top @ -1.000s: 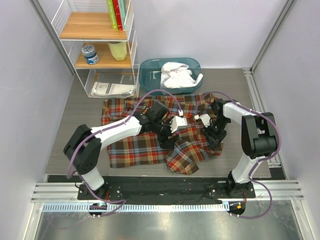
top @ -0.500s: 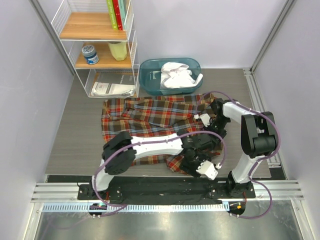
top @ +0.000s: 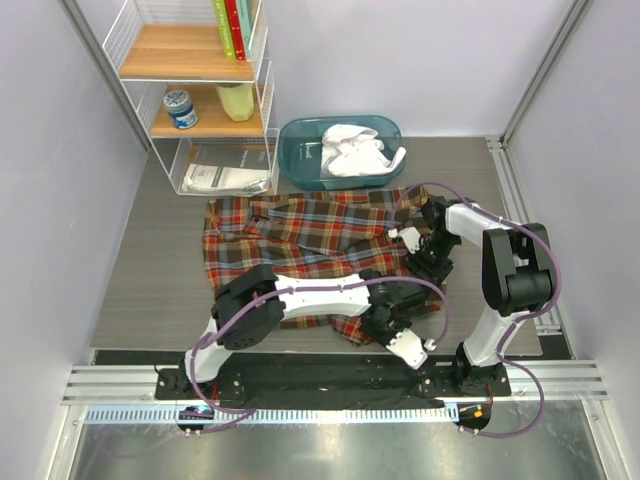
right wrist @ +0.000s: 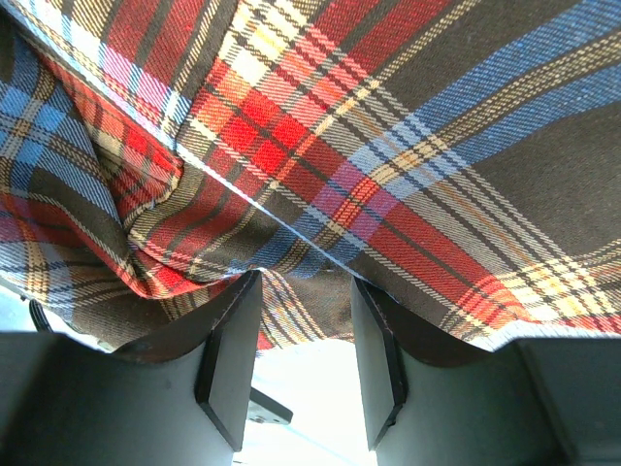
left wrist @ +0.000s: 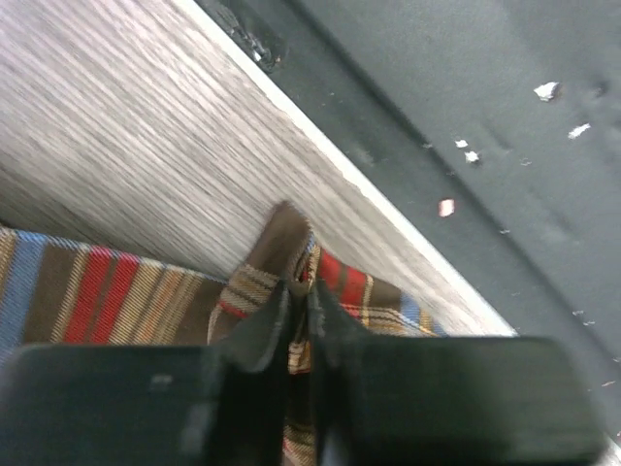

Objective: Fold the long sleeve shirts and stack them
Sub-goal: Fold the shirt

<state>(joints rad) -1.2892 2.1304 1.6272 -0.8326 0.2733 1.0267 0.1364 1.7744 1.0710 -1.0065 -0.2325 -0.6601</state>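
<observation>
Left gripper (left wrist: 301, 291) (top: 380, 328) pinching the near corner of the red, brown, blue and yellow plaid flannel shirt (top: 290, 240) (left wrist: 97, 291)
Its two black fingers are pressed almost together on a small upstanding fold of the cloth, just short of the near edge of the grey wood-grain table (top: 150, 260) (left wrist: 146, 126), with the black base plate (left wrist: 485, 194) beyond. The rest of the shirt spreads away from that hand across the middle of the table, rumpled and doubled over on its near right part. The right gripper (right wrist: 306, 291) (top: 432, 265) sits at the shirt's right edge, fingers standing apart with bunched plaid (right wrist: 388, 146) at their tips (whether they actually grip it cannot be told). Just behind the plaid shirt a plain white shirt (top: 355, 150) lies crumpled in a teal oval plastic tub (top: 295, 130)
</observation>
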